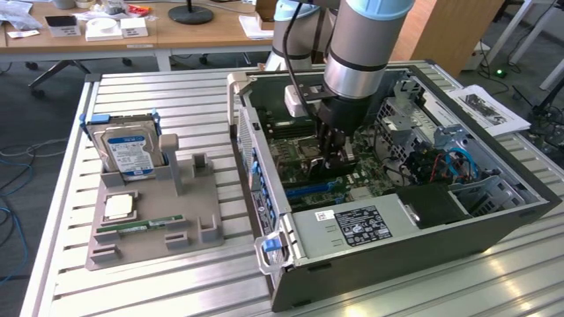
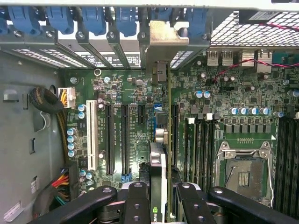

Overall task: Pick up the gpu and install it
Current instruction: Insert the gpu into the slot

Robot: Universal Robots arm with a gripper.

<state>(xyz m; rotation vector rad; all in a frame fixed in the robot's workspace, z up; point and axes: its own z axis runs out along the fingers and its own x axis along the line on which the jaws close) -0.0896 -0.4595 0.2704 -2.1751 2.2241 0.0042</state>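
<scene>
The gpu (image 2: 157, 158) shows edge-on in the wrist view, a thin card standing upright over the green motherboard (image 2: 135, 126) beside the long black expansion slots. Its pale metal bracket (image 2: 161, 39) reaches the row of rear slot openings. My gripper (image 2: 161, 198) is shut on the card, with a black finger (image 2: 135, 203) pressing each face. In the exterior view my gripper (image 1: 337, 164) hangs straight down inside the open computer case (image 1: 493, 218), low over the board. Whether the card's bottom edge sits in a slot I cannot tell.
A grey holder (image 1: 150, 244) at the exterior view's left carries a silver hard drive (image 1: 128, 152), a square chip (image 1: 119, 206) and a green memory stick (image 1: 145, 226). Inside the case are the power supply (image 1: 352, 224), the processor socket (image 2: 245, 175), a cable bundle (image 2: 49, 100) and blue slot clips (image 2: 96, 18).
</scene>
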